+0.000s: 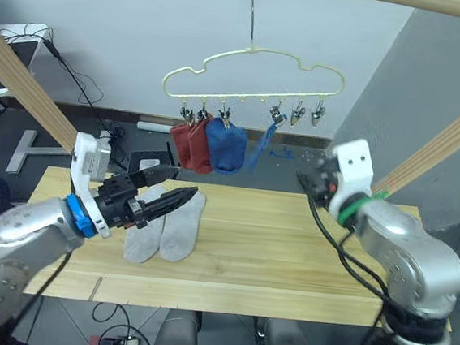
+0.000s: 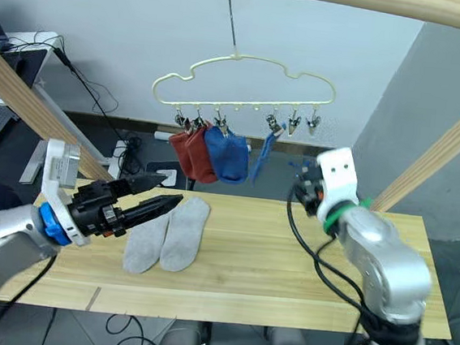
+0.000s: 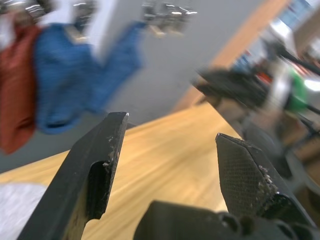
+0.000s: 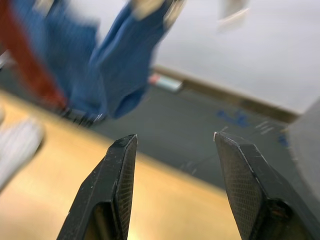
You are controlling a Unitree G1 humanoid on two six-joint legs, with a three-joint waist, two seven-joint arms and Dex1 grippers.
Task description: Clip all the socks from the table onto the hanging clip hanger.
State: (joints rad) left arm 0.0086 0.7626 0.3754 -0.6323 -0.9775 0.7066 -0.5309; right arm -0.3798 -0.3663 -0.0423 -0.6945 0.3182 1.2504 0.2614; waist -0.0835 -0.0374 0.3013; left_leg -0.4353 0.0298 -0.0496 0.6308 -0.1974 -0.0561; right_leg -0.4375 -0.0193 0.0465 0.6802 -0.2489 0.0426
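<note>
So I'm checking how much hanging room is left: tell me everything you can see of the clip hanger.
The clip hanger is a thin pale yellow wire outline shaped like a cloud, hung by a metal hook from a wooden beam above the table's far edge. Small metal clips line its straight bottom bar. Two rust red socks and two blue socks hang from it; two clips at its right end look free.

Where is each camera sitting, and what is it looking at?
Left eye view: on the head, looking down at the table, the grey socks and the clip hanger; both arms show.
Right eye view: beside it, same scene, shifted slightly sideways.
Left wrist view: along the open left gripper, toward the hung blue socks and red socks.
Right wrist view: along the open right gripper, toward the table edge and floor.
Shared: both wrist views catch the blue socks.
</note>
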